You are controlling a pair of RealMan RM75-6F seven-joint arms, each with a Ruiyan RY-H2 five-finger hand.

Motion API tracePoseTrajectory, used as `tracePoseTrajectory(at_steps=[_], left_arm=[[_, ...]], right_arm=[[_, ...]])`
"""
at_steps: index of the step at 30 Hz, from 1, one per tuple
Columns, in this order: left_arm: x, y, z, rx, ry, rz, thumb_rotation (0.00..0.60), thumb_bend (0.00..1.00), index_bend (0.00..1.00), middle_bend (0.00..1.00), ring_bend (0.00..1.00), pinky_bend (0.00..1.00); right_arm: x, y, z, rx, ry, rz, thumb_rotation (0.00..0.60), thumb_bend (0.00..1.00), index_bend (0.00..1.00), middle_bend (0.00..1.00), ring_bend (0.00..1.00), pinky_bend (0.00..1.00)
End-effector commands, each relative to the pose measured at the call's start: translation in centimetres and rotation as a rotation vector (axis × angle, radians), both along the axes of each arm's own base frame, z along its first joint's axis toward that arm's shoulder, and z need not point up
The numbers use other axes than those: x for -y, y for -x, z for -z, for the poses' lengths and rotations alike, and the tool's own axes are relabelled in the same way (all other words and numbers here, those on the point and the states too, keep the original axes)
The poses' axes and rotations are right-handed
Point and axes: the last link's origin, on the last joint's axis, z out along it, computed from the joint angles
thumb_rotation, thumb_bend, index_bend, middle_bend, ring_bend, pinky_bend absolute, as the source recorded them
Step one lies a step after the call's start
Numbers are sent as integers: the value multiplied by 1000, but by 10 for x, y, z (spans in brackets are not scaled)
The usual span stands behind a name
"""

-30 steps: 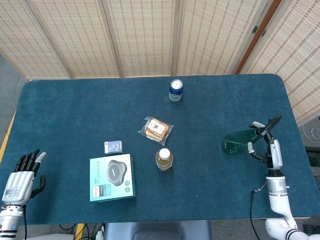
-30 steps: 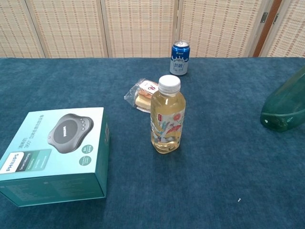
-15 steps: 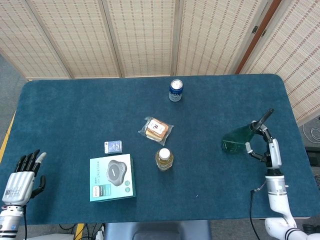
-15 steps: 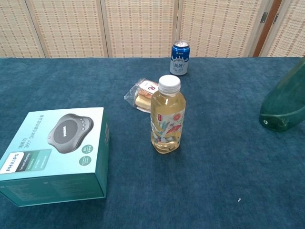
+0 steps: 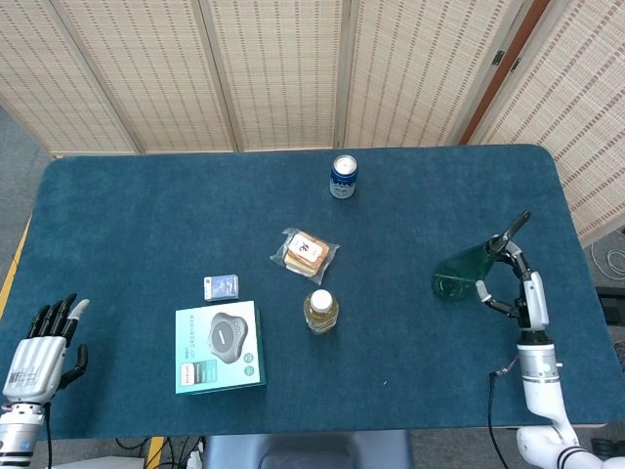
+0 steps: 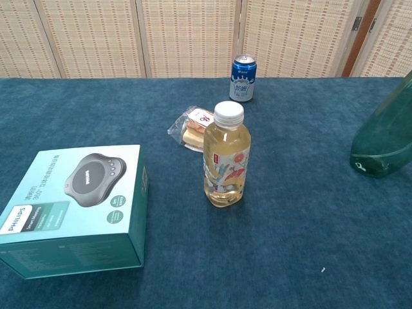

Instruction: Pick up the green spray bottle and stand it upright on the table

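The green spray bottle is on the right side of the table, translucent, tilted with its base low and its neck raised toward the right edge. My right hand grips its neck end, fingers curled around it. In the chest view the green spray bottle leans up to the right and its top is cut off by the frame; the hand is hidden there. My left hand hangs at the table's front left corner, fingers straight and apart, holding nothing.
A teal box and a small blue pack lie front left. A capped drink bottle stands mid-table, a wrapped snack behind it, and a blue can at the back.
The green bottle's neck has risen in my right hand, so it leans steeper, and its base has shifted slightly left. The left hand is unmoved.
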Motion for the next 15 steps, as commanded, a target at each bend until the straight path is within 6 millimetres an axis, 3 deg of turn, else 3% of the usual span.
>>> tracePoseTrajectory(at_steps=[1,15], left_arm=[[0,-1,0,0,0,2,600,586,45,0,0,0],[0,-9,-1,-5,-5,25,600,585,45,0,0,0]], right_arm=[[-2,1,-1,-2,2,2,600,233,211,291,177,302],[-16,7,-11,-39,20,16,600,229,206,280,168,269]])
